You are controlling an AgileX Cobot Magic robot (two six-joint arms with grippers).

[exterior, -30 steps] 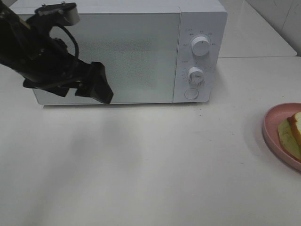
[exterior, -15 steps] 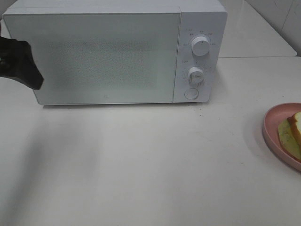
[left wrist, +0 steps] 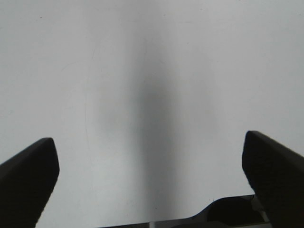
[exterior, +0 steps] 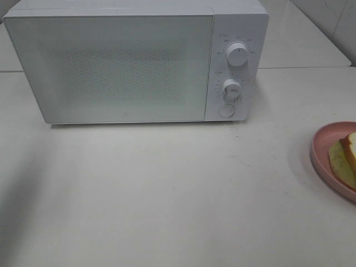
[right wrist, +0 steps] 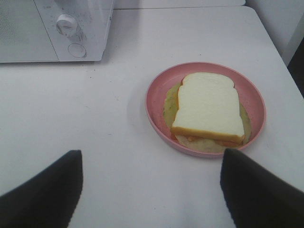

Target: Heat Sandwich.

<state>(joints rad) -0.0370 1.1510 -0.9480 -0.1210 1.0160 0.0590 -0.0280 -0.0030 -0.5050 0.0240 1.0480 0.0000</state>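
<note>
- Sandwich (right wrist: pixel 208 107) sits on the pink plate (right wrist: pixel 156 92), white bread on top with a tan-brown crust edge, yellow-green filling spilling out around it and a bit of orange-red showing along the near edge.
- Top slice lies flat, rounded end pointing away from the right gripper, square end facing it; long axis runs roughly from the gripper toward the table's far edge, tilted a touch.
- In the high view only a sliver of sandwich (exterior: pixel 346 158) and plate (exterior: pixel 320 153) shows at the right edge of the table (exterior: pixel 178 200).
- Microwave (exterior: pixel 139 61) stands at the back, door closed, well apart from the plate.
- Right gripper (right wrist: pixel 151 190) hovers near the plate, jaws spread wide, holding nothing.
- Left gripper (left wrist: pixel 151 183) hangs over bare table, jaws fully apart, empty.
</note>
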